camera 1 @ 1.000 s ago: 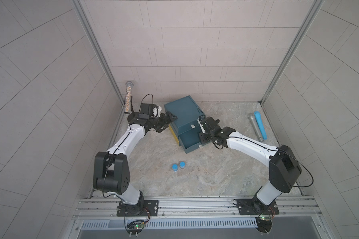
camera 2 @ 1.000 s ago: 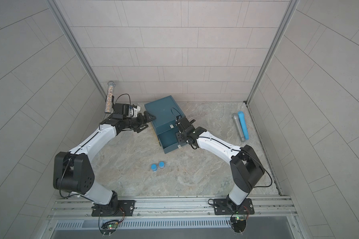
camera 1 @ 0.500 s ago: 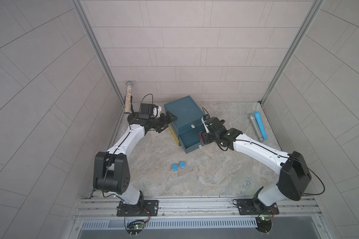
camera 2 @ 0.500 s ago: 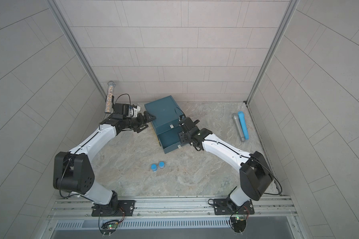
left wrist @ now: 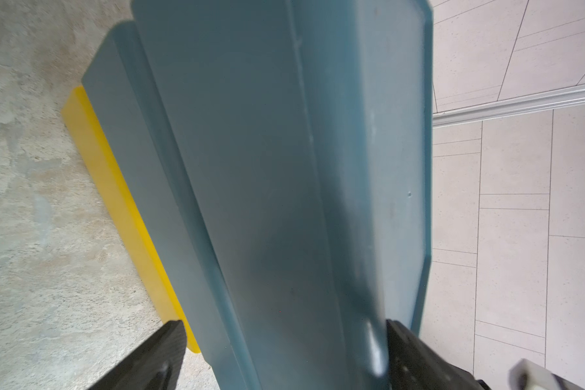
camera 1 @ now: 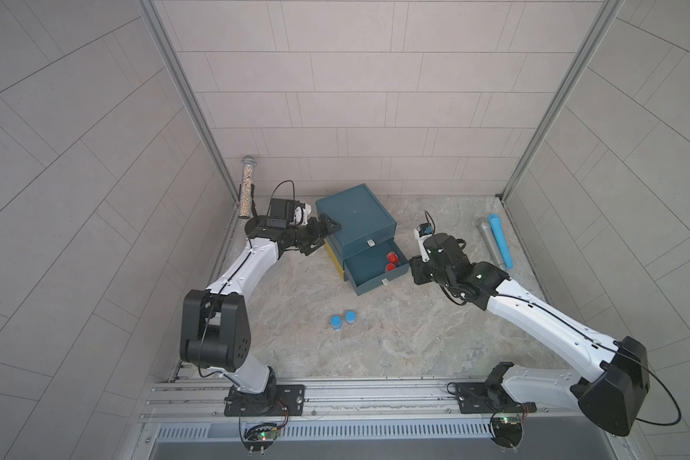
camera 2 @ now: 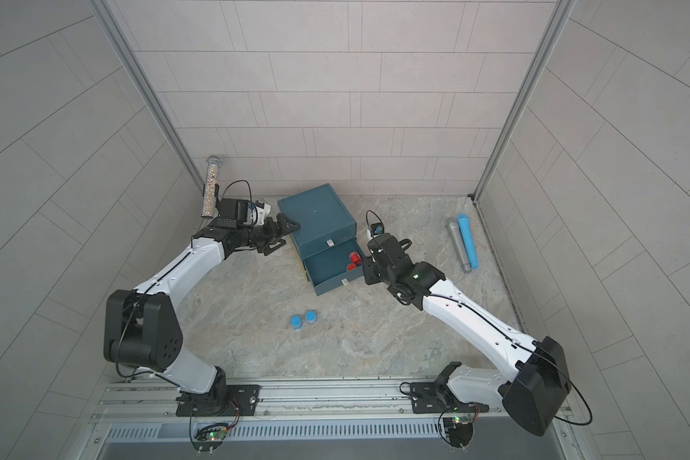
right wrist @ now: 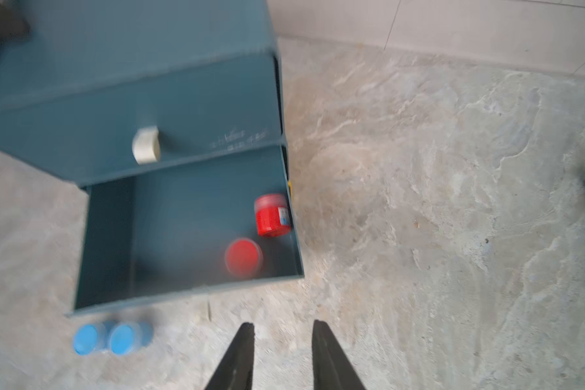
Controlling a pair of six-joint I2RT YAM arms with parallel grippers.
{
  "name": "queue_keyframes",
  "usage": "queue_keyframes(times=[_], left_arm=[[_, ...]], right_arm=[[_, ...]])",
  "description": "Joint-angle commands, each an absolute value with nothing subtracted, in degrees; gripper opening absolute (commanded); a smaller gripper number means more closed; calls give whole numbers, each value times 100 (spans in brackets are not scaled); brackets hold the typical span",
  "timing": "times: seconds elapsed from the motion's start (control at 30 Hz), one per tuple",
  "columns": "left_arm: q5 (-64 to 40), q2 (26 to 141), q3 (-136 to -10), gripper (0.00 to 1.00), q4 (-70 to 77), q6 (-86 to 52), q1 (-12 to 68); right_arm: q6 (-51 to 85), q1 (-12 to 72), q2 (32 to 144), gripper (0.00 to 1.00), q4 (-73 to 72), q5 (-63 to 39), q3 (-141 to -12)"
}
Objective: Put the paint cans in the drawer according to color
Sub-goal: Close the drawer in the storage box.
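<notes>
The teal drawer box [camera 1: 355, 215] stands at the back middle with its lower drawer [camera 1: 369, 275] pulled out. Two red paint cans [camera 1: 391, 261] [right wrist: 272, 216] lie in that drawer's right end. Two blue paint cans [camera 1: 343, 318] [camera 2: 303, 318] [right wrist: 112, 337] stand together on the table in front of it. My right gripper [camera 1: 415, 273] [right wrist: 283, 326] hovers just off the drawer's right front corner, its jaws a narrow gap apart and empty. My left gripper [camera 1: 322, 235] [left wrist: 284, 358] is open and straddles the box's left edge, with one finger clear of the wall.
A silver microphone [camera 1: 490, 243] and a blue one [camera 1: 500, 241] lie side by side by the right wall. A glittery microphone [camera 1: 247, 187] leans in the back left corner. A yellow strip [left wrist: 115, 189] shows under the box's left side. The upper drawer [right wrist: 146, 144] is closed.
My right gripper has drawn back from over the open drawer to its right front corner, and its jaws have narrowed. Both red cans now show in the drawer. The left arm has not moved.
</notes>
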State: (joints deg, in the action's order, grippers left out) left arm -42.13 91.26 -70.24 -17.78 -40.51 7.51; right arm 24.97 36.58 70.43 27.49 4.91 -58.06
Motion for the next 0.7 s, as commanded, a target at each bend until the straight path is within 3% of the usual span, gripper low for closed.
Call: queue_keyframes(times=[0.0,0.27,0.67], left_arm=[[-3895,9386,-6974,97,-2285,-3981,753],[-3885,9386,-6961,97,-2285,-3973,756],[-3901,9418,-6961,97,-2286,-3990,755]], right_arm=[[3023,3634,7144,19,2494,77,-5448],[3771,3615,7906,17,1039,-864,-5238],[4904,3595,8805,18,-761,-1172,-5199]])
